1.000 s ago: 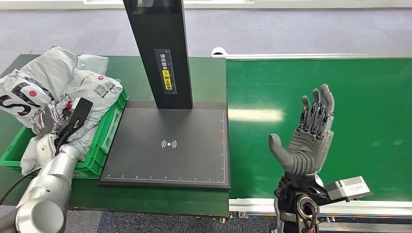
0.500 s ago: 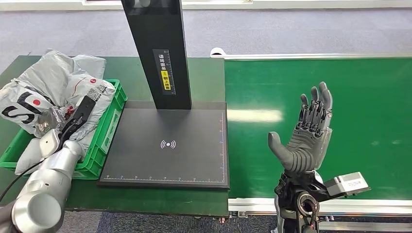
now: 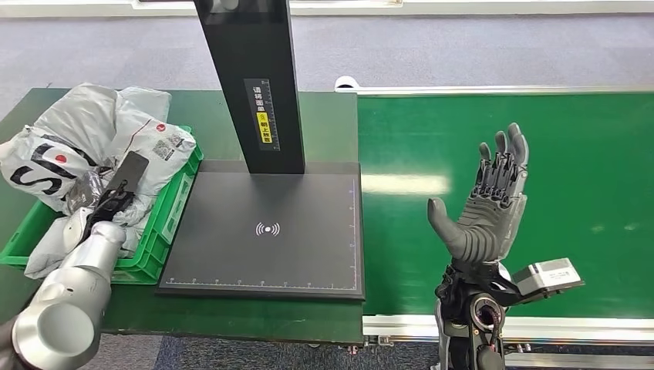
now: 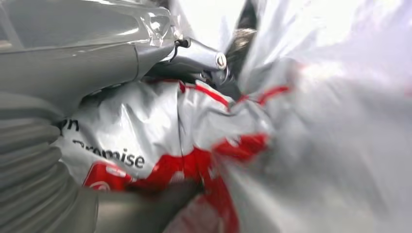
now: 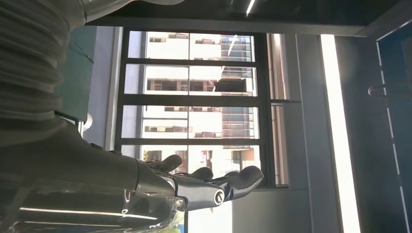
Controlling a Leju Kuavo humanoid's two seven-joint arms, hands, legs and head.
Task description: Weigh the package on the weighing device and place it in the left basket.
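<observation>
While the right hand (image 3: 487, 208) stood empty, fingers spread, the left hand (image 3: 99, 202) lay among grey packages (image 3: 116, 131) in the green basket (image 3: 171, 208) at nine o'clock of the scale (image 3: 266, 231); its grip was unclear.

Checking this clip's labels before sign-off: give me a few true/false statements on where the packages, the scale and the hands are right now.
1. The weighing platform has a package on it. False: it is bare.
2. The left hand is down among the grey packages in the green basket. True.
3. The right hand holds a package. False: it is raised, open and empty, over the green conveyor belt.
4. The basket sits left of the platform. True.
5. The black column stands on the conveyor belt. False: it rises at the platform's back edge.
</observation>
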